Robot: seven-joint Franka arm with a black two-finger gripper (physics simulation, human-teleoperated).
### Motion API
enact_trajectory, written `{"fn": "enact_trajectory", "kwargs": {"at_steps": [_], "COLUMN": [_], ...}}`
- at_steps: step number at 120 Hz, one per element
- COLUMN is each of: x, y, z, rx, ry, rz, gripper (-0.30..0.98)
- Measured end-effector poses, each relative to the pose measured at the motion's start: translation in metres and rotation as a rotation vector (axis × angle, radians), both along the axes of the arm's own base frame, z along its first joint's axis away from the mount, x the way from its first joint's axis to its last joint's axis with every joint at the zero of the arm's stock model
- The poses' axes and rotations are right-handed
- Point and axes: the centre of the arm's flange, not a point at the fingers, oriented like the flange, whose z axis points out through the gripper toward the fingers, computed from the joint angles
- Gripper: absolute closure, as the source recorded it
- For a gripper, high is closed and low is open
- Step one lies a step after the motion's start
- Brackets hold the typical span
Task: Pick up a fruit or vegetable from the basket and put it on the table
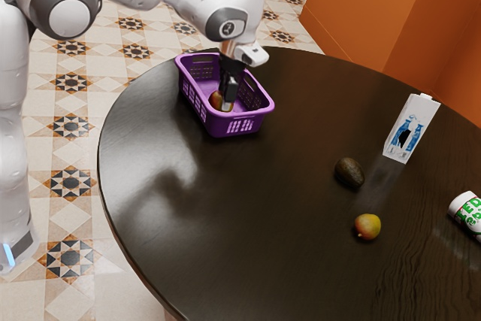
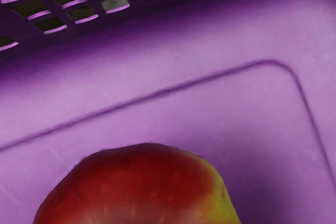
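Evidently hung low with the gripper [image 1: 228, 101] beside the red-yellow fruit [image 2: 136, 182] inside the purple basket [image 1: 215, 123], exterior view's upper middle, just left of centre; couldn't tell whether clamped or apart. Called for a centred, even squeeze, then straight lifting.

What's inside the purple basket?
One piece of fruit, red with a yellow-green side, near the basket's floor, with the gripper lowered over it. Its underside is hidden, as is any floor beneath it.
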Motion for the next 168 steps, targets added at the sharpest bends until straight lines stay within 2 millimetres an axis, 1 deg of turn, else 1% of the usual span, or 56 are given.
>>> {"fn": "enact_trajectory", "kwargs": {"at_steps": [17, 39, 47, 60, 64, 68, 76, 84, 88, 90, 92, 95, 99, 101, 104, 109, 117, 129, 132, 135, 138, 142, 154, 158, 163, 168], "x": [-0.001, 0.001, 0.002, 0.004, 0.004, 0.002, -0.004, -0.015, -0.022, -0.022, -0.02, -0.014, -0.008, -0.006, -0.003, 0.003, 0.011, 0.021, 0.021, 0.022, 0.023, 0.027, 0.044, 0.047, 0.049, 0.049], "y": [0.0, -0.001, -0.001, -0.002, -0.003, -0.005, -0.013, -0.024, -0.036, -0.048, -0.065, -0.102, -0.159, -0.185, -0.221, -0.263, -0.315, -0.381, -0.394, -0.402, -0.405, -0.399, -0.353, -0.342, -0.337, -0.339], "z": [-0.004, -0.004, -0.001, 0.008, 0.014, 0.026, 0.055, 0.093, 0.124, 0.14, 0.157, 0.184, 0.212, 0.221, 0.226, 0.222, 0.201, 0.157, 0.15, 0.145, 0.141, 0.137, 0.131, 0.13, 0.13, 0.13], "rx": [-0.004, 0.006, 0.014, 0.028, 0.033, 0.038, 0.045, 0.055, 0.068, 0.077, 0.087, 0.103, 0.118, 0.123, 0.126, 0.128, 0.127, 0.11, 0.105, 0.099, 0.094, 0.089, 0.079, 0.077, 0.074, 0.069], "ry": [0.004, -0.005, -0.011, -0.03, -0.041, -0.056, -0.088, -0.127, -0.167, -0.185, -0.204, -0.238, -0.274, -0.285, -0.287, -0.27, -0.231, -0.173, -0.166, -0.162, -0.159, -0.155, -0.151, -0.152, -0.154, -0.156], "rz": [0.003, 0.002, 0.002, 0.002, 0.002, 0.0, -0.01, -0.027, -0.049, -0.072, -0.105, -0.175, -0.278, -0.325, -0.385, -0.453, -0.528, -0.618, -0.633, -0.641, -0.64, -0.622, -0.523, -0.499, -0.484, -0.481], "gripper": [0.01, 0.37, 0.42, 0.45, 0.46, 0.47, 0.47, 0.49, 0.47, 0.45, 0.45, 0.45, 0.44, 0.43, 0.42, 0.43, 0.44, 0.45, 0.46, 0.46, 0.46, 0.46, 0.45, 0.45, 0.45, 0.45]}}
